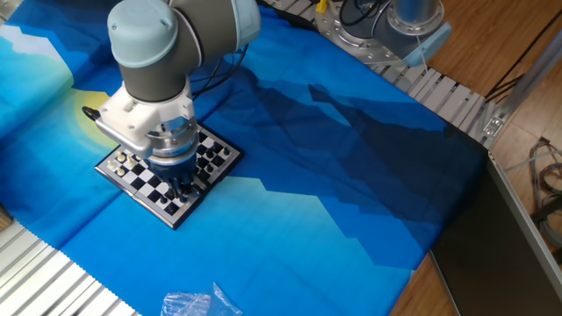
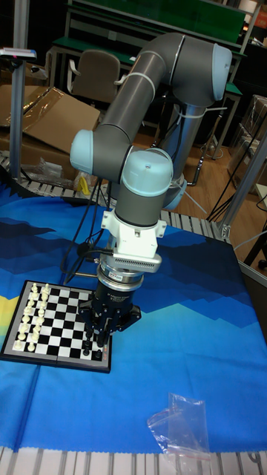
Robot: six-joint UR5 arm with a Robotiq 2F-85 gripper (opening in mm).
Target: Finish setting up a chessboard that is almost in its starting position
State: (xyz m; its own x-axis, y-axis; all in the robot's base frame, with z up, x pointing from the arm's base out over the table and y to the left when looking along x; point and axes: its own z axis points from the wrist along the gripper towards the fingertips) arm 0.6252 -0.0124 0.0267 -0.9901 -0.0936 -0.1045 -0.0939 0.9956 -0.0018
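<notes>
The chessboard [image 1: 140,175] [image 2: 63,326] lies on the blue cloth, a small black-and-white checked square with a dark rim. White pieces [image 2: 31,319] line its left side in the tall fixed view; black pieces [image 1: 211,156] stand on the opposite side. My gripper [image 1: 182,187] [image 2: 101,340] points straight down over the black-piece edge, its dark fingertips [image 2: 92,335] at piece height. The fingers hide whatever is between them, and their gap is too small and dark to read.
A crumpled clear plastic bag [image 1: 198,303] [image 2: 182,430] lies on the cloth near the front edge. Ribbed aluminium rails [image 1: 44,276] border the cloth. My own base [image 1: 386,31] stands at the far corner. Cardboard [image 2: 37,111] and chairs sit behind the table.
</notes>
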